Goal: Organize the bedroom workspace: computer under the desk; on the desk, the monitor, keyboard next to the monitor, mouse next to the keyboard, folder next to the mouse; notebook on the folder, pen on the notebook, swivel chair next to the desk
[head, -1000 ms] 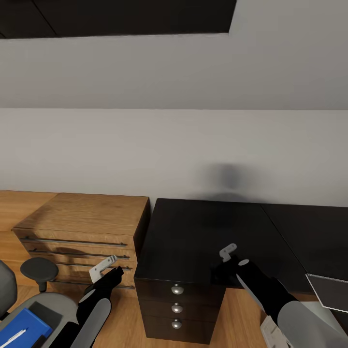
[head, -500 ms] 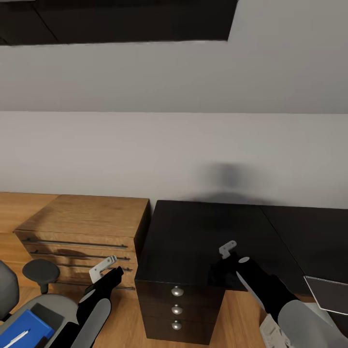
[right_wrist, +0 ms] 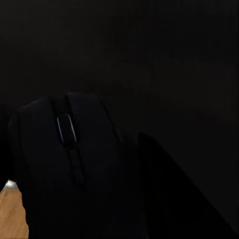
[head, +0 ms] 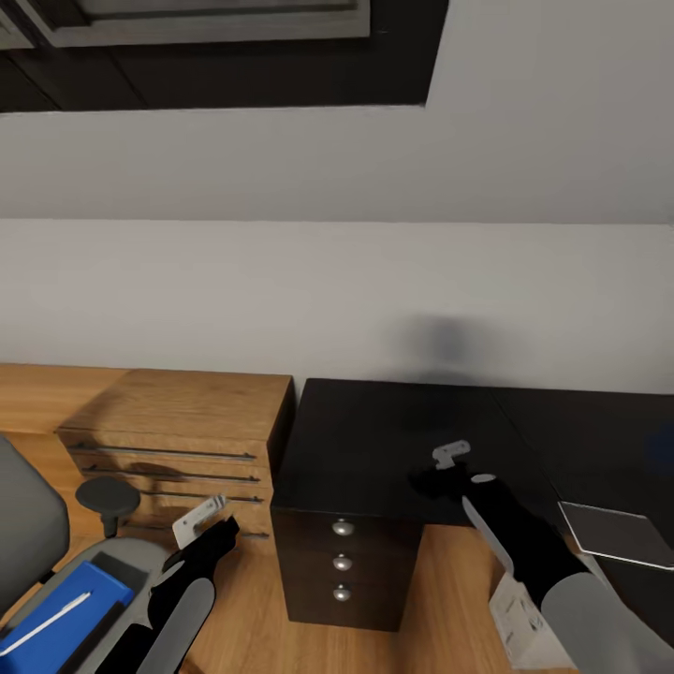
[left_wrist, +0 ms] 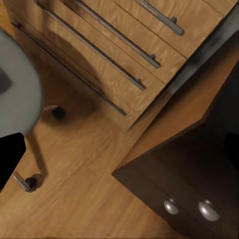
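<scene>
The head view looks forward and down from above both arms, facing the grey sloped wall, and takes in the black table (head: 393, 440), the oak drawer unit (head: 187, 440) to its left and part of the swivel chair (head: 37, 552) at the lower left. The left wrist view looks steeply down from close range at the wood floor (left_wrist: 74, 199), catching the oak drawer unit's fronts (left_wrist: 109, 55) and the black drawers (left_wrist: 194, 199) with silver knobs, all of which the head view shares. The right wrist view sits very near the table top (right_wrist: 174, 59), its frame mostly dark, with the mouse (right_wrist: 69, 164) large in the foreground.
</scene>
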### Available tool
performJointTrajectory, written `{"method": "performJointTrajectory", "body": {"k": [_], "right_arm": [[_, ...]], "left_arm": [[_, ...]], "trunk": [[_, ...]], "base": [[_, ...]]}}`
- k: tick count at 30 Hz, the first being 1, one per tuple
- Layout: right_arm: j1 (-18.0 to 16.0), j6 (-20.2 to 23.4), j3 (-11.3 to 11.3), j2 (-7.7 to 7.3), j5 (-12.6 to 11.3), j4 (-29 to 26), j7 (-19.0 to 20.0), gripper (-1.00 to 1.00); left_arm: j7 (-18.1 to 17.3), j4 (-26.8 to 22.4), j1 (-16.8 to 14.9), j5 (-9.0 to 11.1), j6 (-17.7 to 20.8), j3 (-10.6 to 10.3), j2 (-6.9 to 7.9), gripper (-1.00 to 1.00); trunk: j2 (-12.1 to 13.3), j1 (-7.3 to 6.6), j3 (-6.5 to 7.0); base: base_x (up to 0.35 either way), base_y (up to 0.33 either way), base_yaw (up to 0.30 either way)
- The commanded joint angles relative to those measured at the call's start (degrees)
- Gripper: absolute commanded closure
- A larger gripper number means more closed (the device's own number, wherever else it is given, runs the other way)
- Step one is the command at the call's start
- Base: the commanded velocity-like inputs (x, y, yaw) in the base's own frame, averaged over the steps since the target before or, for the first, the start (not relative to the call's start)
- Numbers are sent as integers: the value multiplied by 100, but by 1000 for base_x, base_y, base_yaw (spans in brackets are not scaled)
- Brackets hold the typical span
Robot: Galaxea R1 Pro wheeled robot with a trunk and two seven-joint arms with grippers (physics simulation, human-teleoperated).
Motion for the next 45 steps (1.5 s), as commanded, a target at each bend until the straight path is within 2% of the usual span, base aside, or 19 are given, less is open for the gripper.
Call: {"method": "performJointTrajectory", "body": {"k": [1,3,4,5,6,7,8,9,11,13,19,26,33,36,37,39,42,45], "right_arm": [[-4,32,10,-6,-134,-43,-135,100],[0,39,4,-4,-466,-154,-762,100],[1,40,4,-4,-561,-179,-952,100],[4,37,4,0,-761,-228,-1358,100],[4,34,5,1,-866,-250,-1565,100],[6,27,8,3,-1070,-297,-1960,100],[11,17,11,6,-1561,-448,-2729,100],[12,16,11,8,-1737,-501,-2932,100],[13,15,13,11,-1944,-556,-3154,100],[13,15,17,13,-2071,-619,-3290,100],[45,11,20,20,-2192,-729,-3416,100],[80,6,8,23,-2272,-752,-3439,100],[83,4,-4,16,-2349,-753,-3557,100],[85,-10,0,20,-2360,-753,-3756,100],[88,-14,1,25,-2377,-753,-3875,100],[92,-61,-5,24,-2591,-754,-4159,100],[92,-116,-32,13,-2781,-754,-4330,100],[93,-160,-125,8,-2850,-749,-4482,100]], "left_arm": [[40,-8,-6,20,26,-10,5,-100],[40,-6,-6,22,27,-10,5,-100],[40,-6,-6,23,27,-10,5,-100],[40,-6,-6,23,27,-10,5,-100],[40,-4,-6,23,27,-10,5,-100],[40,-1,-6,23,27,-10,5,-100],[40,4,-6,27,27,-10,4,-100],[40,7,-6,31,27,-10,4,-100],[40,9,-6,36,25,-10,2,-100],[40,14,-6,43,23,-10,-1,-100],[34,20,-6,59,31,-10,-3,-100],[31,68,-6,59,35,-25,-3,-100],[19,349,-6,49,36,-68,-9,-100],[13,487,-3,50,36,-169,-11,-100],[10,596,1,50,32,-261,-11,-100],[-1,1052,10,46,-2,-632,-12,-100],[-13,1433,11,45,-18,-820,-14,-100],[-7,1813,12,33,-36,-1019,-19,-100]], "trunk": [[36,-25,11],[116,-69,47],[156,-91,65],[197,-113,83],[237,-135,101],[277,-157,119],[317,-179,137],[357,-201,155],[437,-245,190],[517,-289,226],[758,-421,334],[758,-421,334],[758,-421,334],[758,-421,334],[758,-421,334],[758,-421,334],[758,-421,334],[758,-421,334]], "base": [[-341,0,0],[-341,0,0],[-341,0,0],[-341,0,0],[-342,0,0],[-342,0,0],[-342,0,0],[-342,0,0],[-342,0,0],[-341,0,0],[-339,0,0],[-121,0,-134],[-11,0,-255],[-2,0,-266],[-1,0,-267],[0,0,-272],[0,0,-284],[0,0,-290]]}}
